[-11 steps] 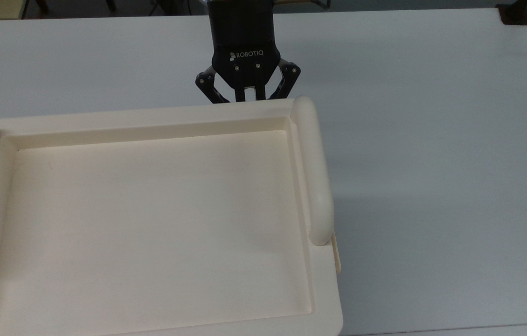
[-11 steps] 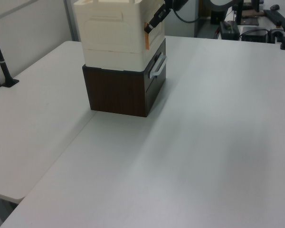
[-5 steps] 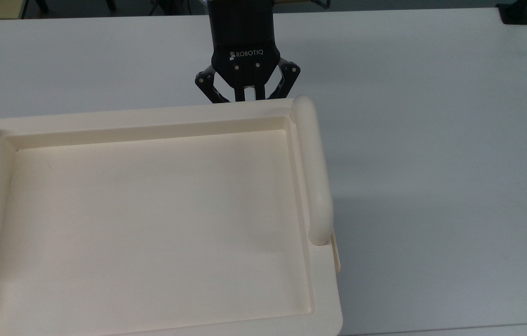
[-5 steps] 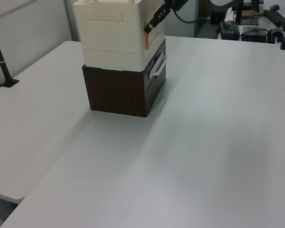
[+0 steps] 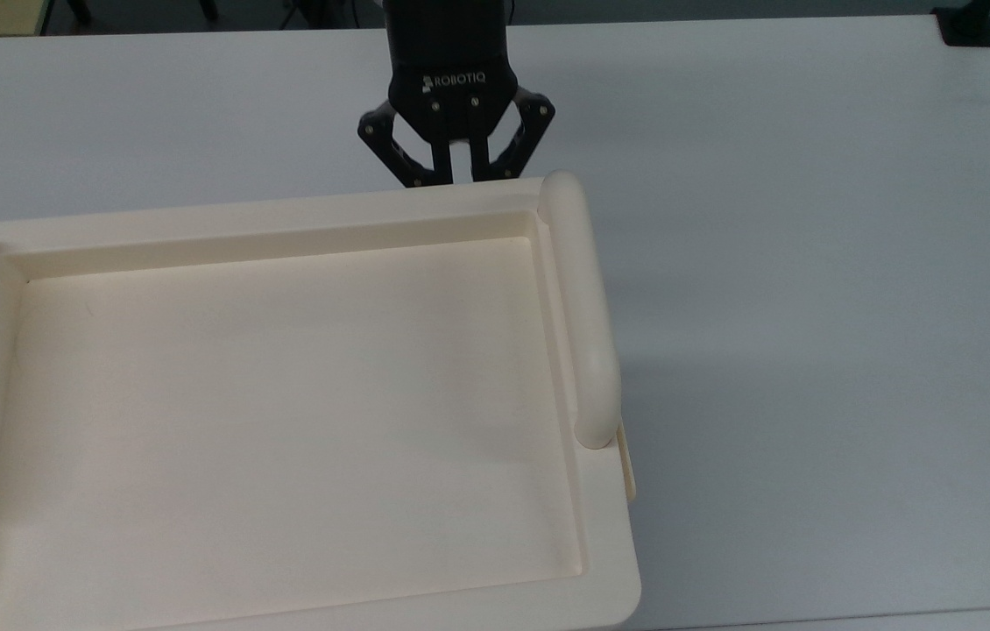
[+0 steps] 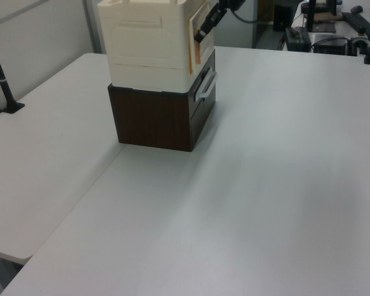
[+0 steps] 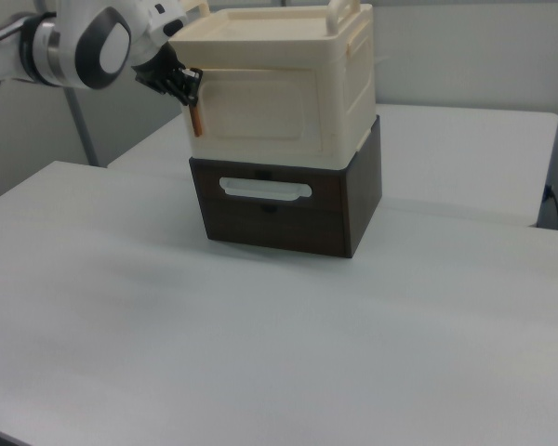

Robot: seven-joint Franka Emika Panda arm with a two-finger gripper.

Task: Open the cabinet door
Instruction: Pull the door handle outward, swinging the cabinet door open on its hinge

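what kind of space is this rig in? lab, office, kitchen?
Most likely a lab or office workspace. Plain white tables pushed together carry just a cream cabinet stacked on a dark wood drawer box. A partition wall stands behind them, and cables and gear clutter the background of the left view.

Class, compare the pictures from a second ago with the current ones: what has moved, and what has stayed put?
The gripper has pulled back toward the top view's upper edge, and the cabinet door has swung out a little from the cream cabinet. The dark drawer unit below and the table are unchanged.
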